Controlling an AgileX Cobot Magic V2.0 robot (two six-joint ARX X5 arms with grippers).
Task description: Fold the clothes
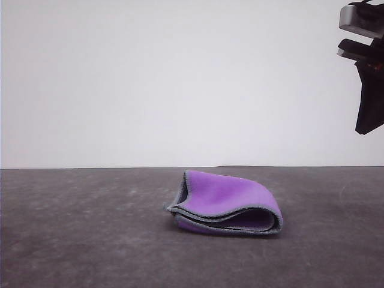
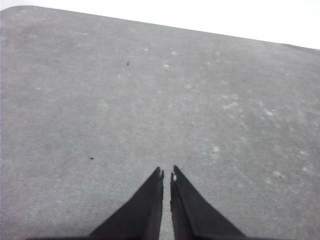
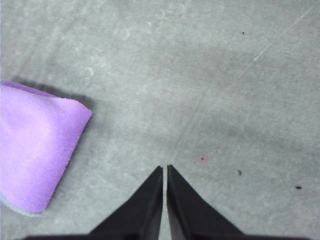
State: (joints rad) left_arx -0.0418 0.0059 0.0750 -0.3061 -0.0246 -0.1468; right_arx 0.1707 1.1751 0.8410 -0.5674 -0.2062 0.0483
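Observation:
The clothes (image 1: 228,204) are one small purple cloth with a light grey hem, lying folded over in layers on the dark grey table, a little right of centre. In the right wrist view the cloth (image 3: 32,155) lies off to one side of the fingers. My right gripper (image 3: 164,170) is shut and empty, held high above the table to the right of the cloth; its dark body (image 1: 367,66) shows at the upper right of the front view. My left gripper (image 2: 167,172) is shut over bare table, nothing between its fingers.
The dark grey table (image 1: 78,234) runs wide on both sides of the cloth, with a plain white wall behind it. The table's far edge (image 2: 150,22) shows in the left wrist view.

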